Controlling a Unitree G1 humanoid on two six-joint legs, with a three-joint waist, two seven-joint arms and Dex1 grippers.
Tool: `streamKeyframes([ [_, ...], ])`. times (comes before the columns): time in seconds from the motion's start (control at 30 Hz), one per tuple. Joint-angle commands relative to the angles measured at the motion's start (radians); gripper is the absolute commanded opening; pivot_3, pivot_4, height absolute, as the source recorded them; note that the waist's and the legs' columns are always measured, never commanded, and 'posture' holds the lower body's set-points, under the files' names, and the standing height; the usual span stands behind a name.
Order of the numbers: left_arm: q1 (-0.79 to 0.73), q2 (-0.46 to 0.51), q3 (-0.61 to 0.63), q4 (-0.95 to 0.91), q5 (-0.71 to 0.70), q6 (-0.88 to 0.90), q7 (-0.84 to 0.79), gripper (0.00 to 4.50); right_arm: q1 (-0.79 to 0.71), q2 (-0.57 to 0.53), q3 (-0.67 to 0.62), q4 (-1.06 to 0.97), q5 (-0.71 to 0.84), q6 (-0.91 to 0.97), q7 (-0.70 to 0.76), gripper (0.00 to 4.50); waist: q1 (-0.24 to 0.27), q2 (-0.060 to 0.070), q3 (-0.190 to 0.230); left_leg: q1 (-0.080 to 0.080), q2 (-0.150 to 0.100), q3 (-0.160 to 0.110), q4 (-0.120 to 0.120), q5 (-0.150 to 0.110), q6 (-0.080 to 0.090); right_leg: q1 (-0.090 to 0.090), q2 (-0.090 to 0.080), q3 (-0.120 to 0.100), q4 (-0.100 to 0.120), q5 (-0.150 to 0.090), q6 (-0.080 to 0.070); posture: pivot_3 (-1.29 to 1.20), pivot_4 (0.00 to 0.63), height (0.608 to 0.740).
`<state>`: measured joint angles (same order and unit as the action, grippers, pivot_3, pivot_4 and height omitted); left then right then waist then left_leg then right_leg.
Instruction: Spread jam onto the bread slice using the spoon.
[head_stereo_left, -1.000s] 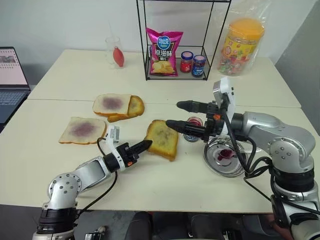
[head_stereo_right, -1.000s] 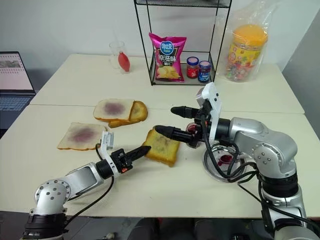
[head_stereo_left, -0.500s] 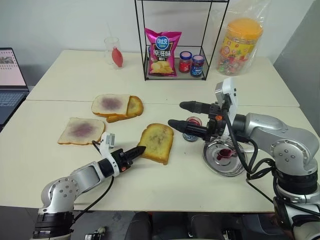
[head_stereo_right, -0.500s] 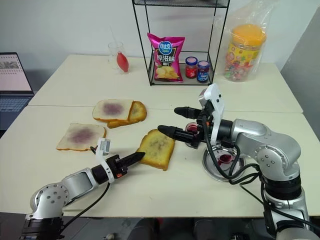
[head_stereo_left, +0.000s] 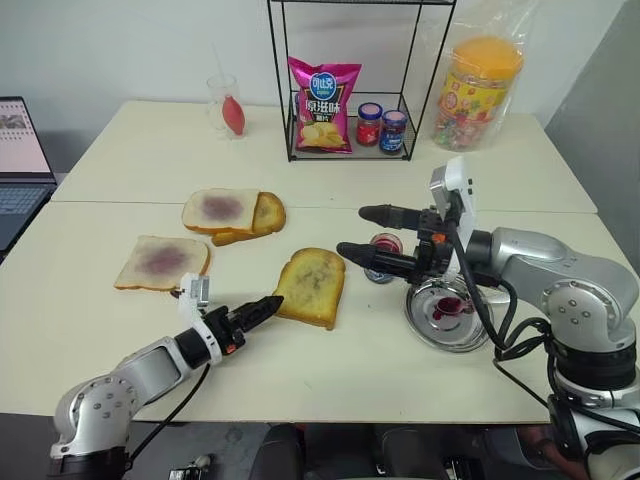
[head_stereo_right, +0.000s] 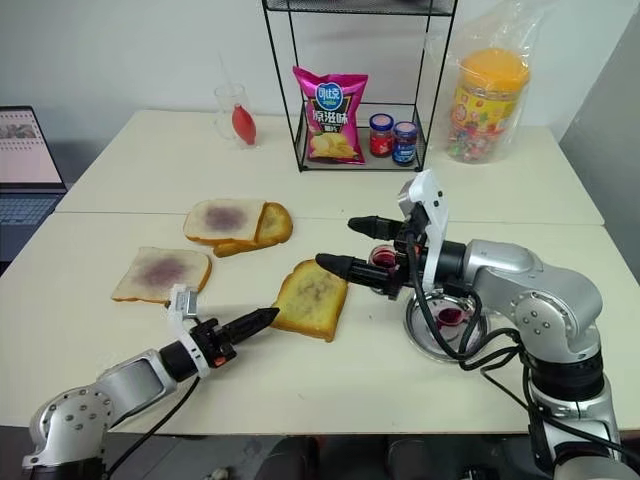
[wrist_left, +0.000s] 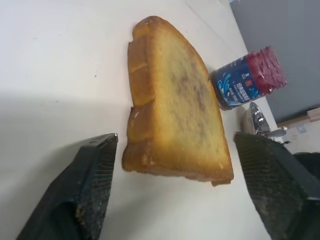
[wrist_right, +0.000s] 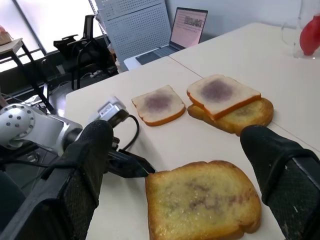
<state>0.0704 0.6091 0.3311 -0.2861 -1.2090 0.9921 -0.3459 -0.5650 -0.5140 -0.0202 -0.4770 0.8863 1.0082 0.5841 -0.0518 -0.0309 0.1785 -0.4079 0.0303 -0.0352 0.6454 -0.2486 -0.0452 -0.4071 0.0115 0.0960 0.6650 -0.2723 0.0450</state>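
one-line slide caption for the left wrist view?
Left gripper, fingers open, faces the near edge of the golden bread slice lying flat on the table, blue-labelled jam jar just beyond.

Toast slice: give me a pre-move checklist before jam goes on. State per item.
1. Toast slice flat on the table, in neither gripper: ok.
2. Left gripper open, fingers either side of the toast's near corner without touching it: ok.
3. Right gripper open and empty, free to pick up a tool: ok.
4. Jam jar upright, uncapped, beside the toast: ok.
5. Spoon in a gripper: not ok, neither holds it.
6. Spoon's place: ok; the steel dish by the jar shows a red smear, and the spoon lies in it.
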Motion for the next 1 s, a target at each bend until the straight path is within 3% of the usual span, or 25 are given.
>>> streamKeyframes([
  [0.03,0.056,0.155,0.094,-0.042,0.038,0.028,-0.096,4.47,0.048,-0.020,-0.083,-0.034,0.013,-0.016,-0.041,4.50,-0.003,0.001,0.000,0.000,0.000,0.001,0.000,0.000,0.000,0.000,0.000,0.001,0.001,-0.001,-0.001,0.00,0.150,0.740],
  [0.2,-0.039,0.422,0.045,-0.079,0.173,-0.052,-0.377,4.47,0.163,-0.091,-0.216,-0.069,0.063,0.024,-0.080,4.50,0.014,0.002,0.002,0.001,-0.001,0.000,0.000,0.000,0.000,0.000,0.000,-0.001,0.001,-0.003,-0.002,0.00,0.150,0.740],
  [0.27,-0.103,0.463,-0.002,-0.070,0.218,-0.091,-0.452,4.47,0.202,-0.108,-0.259,-0.090,0.102,0.043,-0.104,4.50,0.020,0.004,0.003,0.000,-0.002,0.001,0.000,0.000,0.000,0.000,-0.001,-0.001,-0.001,-0.007,-0.005,0.00,0.150,0.740],
  [0.37,-0.337,0.490,-0.186,-0.034,0.350,-0.187,-0.593,4.47,0.287,-0.134,-0.405,-0.117,0.229,0.089,-0.187,4.50,0.023,0.005,0.004,0.000,-0.003,0.005,0.000,0.000,0.000,0.000,-0.003,0.001,-0.001,-0.005,-0.002,0.00,0.150,0.740],
  [0.5,-0.540,0.441,-0.344,0.021,0.460,-0.253,-0.711,4.47,0.377,-0.163,-0.538,-0.118,0.398,0.107,-0.293,4.50,0.017,0.005,0.004,-0.002,-0.003,0.006,0.000,0.000,0.000,0.000,-0.002,0.002,-0.002,-0.003,-0.002,0.00,0.150,0.740],
  [0.57,-0.651,0.384,-0.434,0.038,0.514,-0.308,-0.796,4.47,0.524,-0.148,-0.632,-0.159,0.478,0.096,-0.369,4.50,0.019,0.005,0.004,-0.001,-0.002,0.006,-0.001,0.000,0.000,-0.001,-0.001,0.002,-0.001,-0.003,-0.001,0.00,0.150,0.740],
  [0.7,-0.741,0.313,-0.527,0.035,0.574,-0.333,-0.864,4.47,0.656,-0.167,-0.702,-0.156,0.567,0.053,-0.439,4.50,0.016,0.005,0.004,-0.003,-0.001,0.004,-0.001,-0.001,0.001,-0.002,0.001,0.001,-0.001,-0.003,-0.002,0.00,0.150,0.740],
  [0.8,-0.785,0.257,-0.583,0.082,0.659,-0.450,-0.941,4.47,0.770,-0.095,-0.720,-0.170,0.689,-0.028,-0.577,4.50,0.009,0.005,0.004,-0.004,-0.001,0.005,-0.001,0.000,0.001,-0.002,0.001,0.003,-0.001,-0.003,-0.001,0.00,0.150,0.740],
  [1.0,-0.823,0.178,-0.626,0.114,0.749,-0.535,-0.984,4.47,0.820,-0.001,-0.650,-0.059,0.672,-0.134,-0.673,4.50,0.002,0.005,0.004,-0.002,-0.001,0.005,0.001,0.000,0.001,0.000,0.002,0.003,0.000,-0.004,0.005,0.00,0.150,0.740],
])
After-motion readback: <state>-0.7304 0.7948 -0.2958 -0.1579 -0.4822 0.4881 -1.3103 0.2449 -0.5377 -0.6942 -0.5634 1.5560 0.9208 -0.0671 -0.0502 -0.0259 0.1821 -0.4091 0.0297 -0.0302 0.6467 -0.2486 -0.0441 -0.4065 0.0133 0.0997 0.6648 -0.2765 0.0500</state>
